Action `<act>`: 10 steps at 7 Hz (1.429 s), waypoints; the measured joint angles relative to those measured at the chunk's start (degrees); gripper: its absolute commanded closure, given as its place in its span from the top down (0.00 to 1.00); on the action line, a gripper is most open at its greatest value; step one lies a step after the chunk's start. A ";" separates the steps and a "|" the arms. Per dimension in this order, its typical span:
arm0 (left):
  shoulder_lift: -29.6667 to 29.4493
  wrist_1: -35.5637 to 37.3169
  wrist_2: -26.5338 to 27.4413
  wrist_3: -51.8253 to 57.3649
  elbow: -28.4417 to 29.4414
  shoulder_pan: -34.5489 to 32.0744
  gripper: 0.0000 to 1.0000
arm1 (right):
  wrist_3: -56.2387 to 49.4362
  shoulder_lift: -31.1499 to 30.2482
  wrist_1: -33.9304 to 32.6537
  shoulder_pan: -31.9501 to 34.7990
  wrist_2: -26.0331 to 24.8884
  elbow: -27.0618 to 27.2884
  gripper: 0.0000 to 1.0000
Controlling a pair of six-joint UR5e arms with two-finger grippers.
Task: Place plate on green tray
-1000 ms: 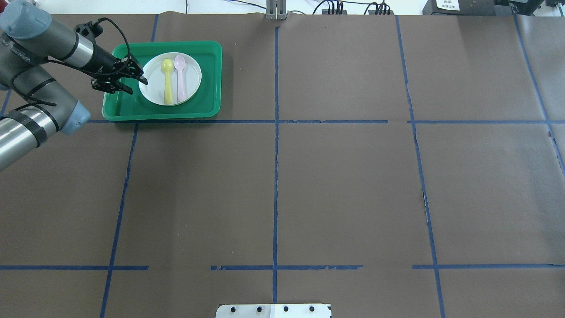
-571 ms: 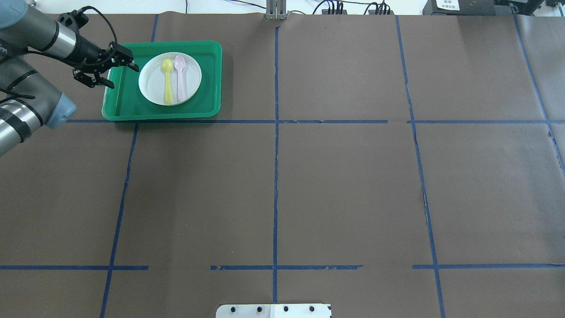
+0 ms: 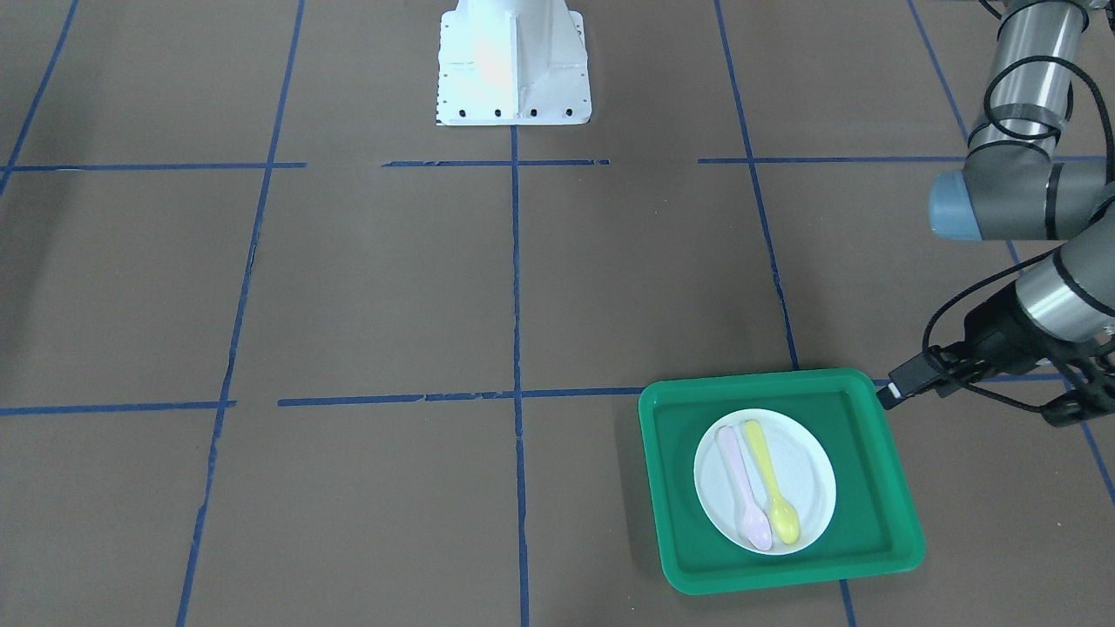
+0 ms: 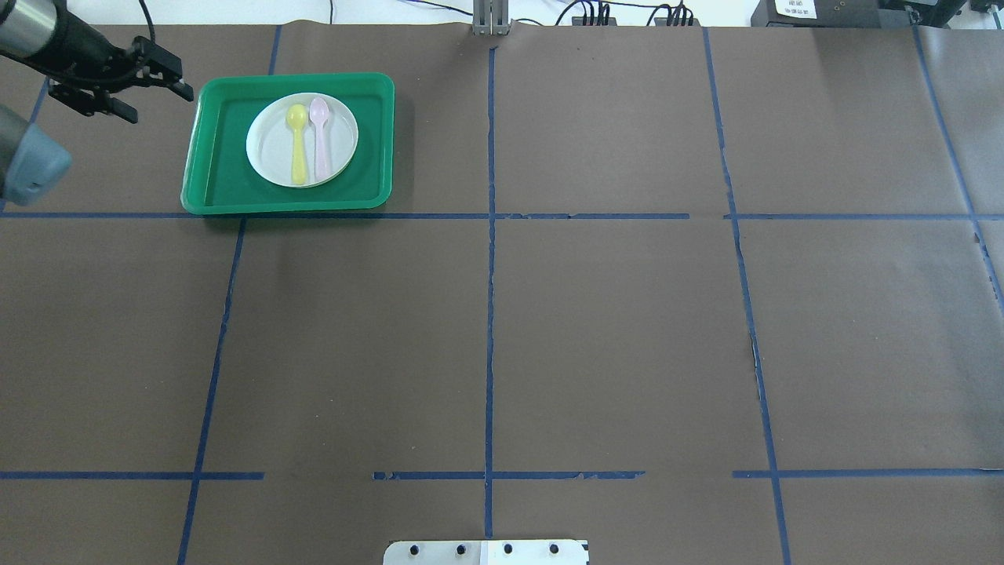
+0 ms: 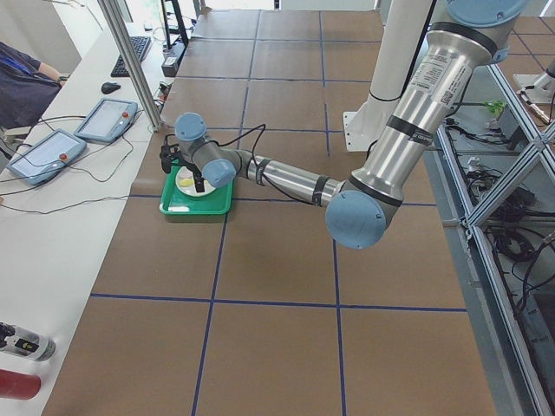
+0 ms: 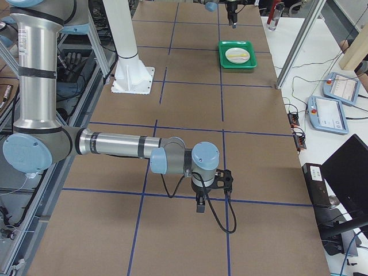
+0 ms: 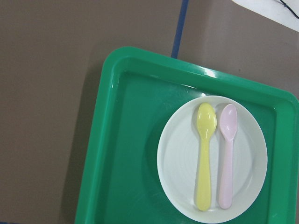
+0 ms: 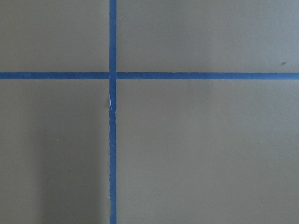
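Note:
The small white plate (image 4: pixel 271 149) lies flat inside the green tray (image 4: pixel 220 184) at the table's far left. It holds a yellow spoon (image 4: pixel 298 145) and a pink spoon (image 4: pixel 321 137) side by side. The left wrist view shows the plate (image 7: pixel 177 158) in the tray (image 7: pixel 121 154) from above. My left gripper (image 4: pixel 161 106) is open and empty, raised just outside the tray's left rim; it also shows in the front-facing view (image 3: pixel 971 405). My right gripper (image 6: pixel 201 204) hangs over bare table far from the tray, and I cannot tell whether it is open or shut.
Brown paper with blue tape lines (image 4: pixel 490 314) covers the table. The robot's white base plate (image 3: pixel 512 61) stands at the near middle edge. Tablets and cables (image 5: pixel 52 152) lie on a side bench beyond the tray.
My left gripper has drawn back from the plate's left edge, leftward and up past the tray's rim. The plate and spoons have stayed in place on the tray.

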 measured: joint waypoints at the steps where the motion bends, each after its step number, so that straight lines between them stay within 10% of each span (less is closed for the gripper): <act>1: 1.98 8.84 0.11 10.09 -5.98 -2.85 1.00 | 0.00 0.00 0.00 0.00 0.00 0.00 1.00; 6: 13.46 20.66 5.90 53.48 -13.44 -12.63 1.00 | 0.00 0.00 0.00 0.00 0.00 0.00 1.00; 10: 23.36 22.04 4.07 63.46 -10.32 -19.32 1.00 | 0.00 0.02 0.00 0.00 0.00 0.00 1.00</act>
